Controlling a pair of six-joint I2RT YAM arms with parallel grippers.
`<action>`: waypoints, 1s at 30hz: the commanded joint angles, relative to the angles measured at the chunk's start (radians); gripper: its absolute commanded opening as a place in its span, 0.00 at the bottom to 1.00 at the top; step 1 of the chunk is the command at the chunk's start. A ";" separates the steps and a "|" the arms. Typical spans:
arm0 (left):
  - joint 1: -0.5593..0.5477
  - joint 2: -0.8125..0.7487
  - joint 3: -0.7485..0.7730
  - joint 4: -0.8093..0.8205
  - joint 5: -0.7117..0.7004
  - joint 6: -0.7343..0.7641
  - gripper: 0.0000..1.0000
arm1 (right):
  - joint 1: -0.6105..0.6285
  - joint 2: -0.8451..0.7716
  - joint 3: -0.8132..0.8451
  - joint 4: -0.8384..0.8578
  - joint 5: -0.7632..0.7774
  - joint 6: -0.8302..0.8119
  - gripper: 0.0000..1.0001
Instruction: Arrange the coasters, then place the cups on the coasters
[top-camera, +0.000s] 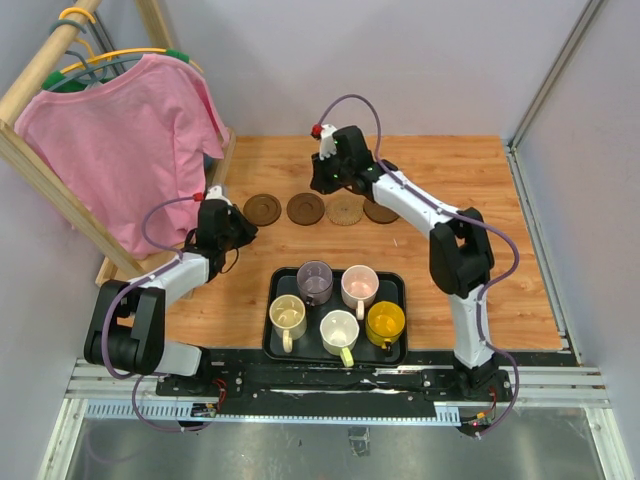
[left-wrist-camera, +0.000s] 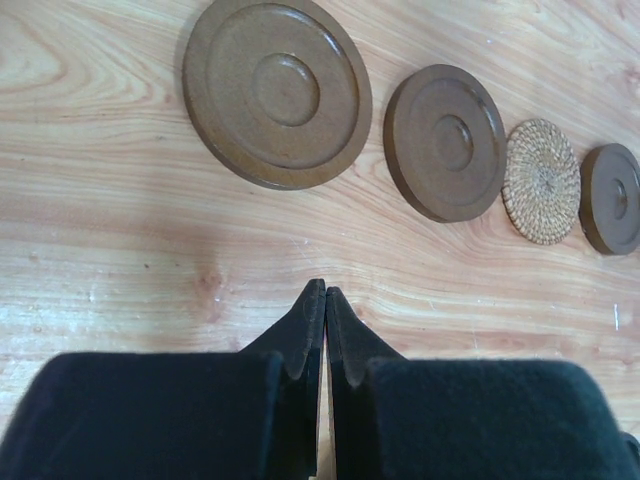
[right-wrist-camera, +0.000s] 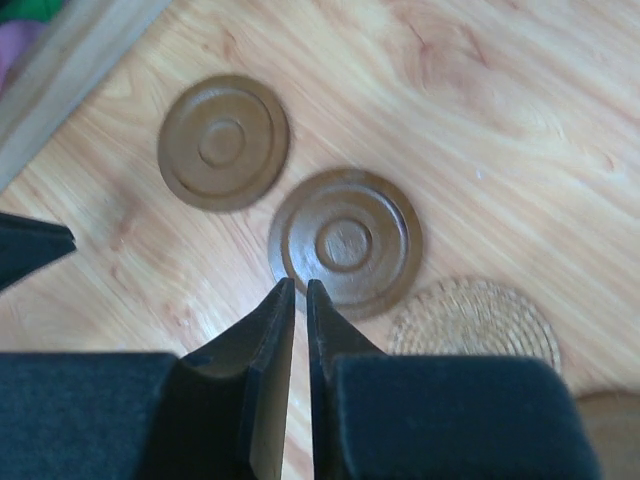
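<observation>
Four coasters lie in a row on the wooden table: dark brown (top-camera: 263, 209), dark brown (top-camera: 306, 208), tan woven (top-camera: 345, 209) and dark brown (top-camera: 381, 211), the last partly under the right arm. My left gripper (left-wrist-camera: 324, 290) is shut and empty, just short of the leftmost coaster (left-wrist-camera: 277, 92). My right gripper (right-wrist-camera: 300, 285) hovers at the far edge of the second coaster (right-wrist-camera: 345, 243), its jaws together but for a thin slit, holding nothing. Five cups stand on the black tray (top-camera: 396, 280): cream (top-camera: 287, 313), purple-grey (top-camera: 315, 281), pinkish (top-camera: 359, 286), white with a yellow-green handle (top-camera: 339, 330) and yellow (top-camera: 385, 322).
A wooden rack with a pink shirt (top-camera: 120, 130) stands at the back left, its base close to the leftmost coaster. Grey walls close in the table at the back and right. Bare wood shows to the right of the tray.
</observation>
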 joint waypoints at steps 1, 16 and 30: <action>-0.021 -0.006 -0.019 0.070 0.042 0.030 0.05 | -0.045 -0.088 -0.194 0.016 0.090 0.008 0.11; -0.069 0.029 -0.024 0.102 0.050 0.024 0.05 | -0.180 -0.165 -0.383 0.012 0.156 0.027 0.07; -0.076 0.028 -0.027 0.105 0.030 0.021 0.05 | -0.225 -0.054 -0.211 -0.041 0.061 0.005 0.08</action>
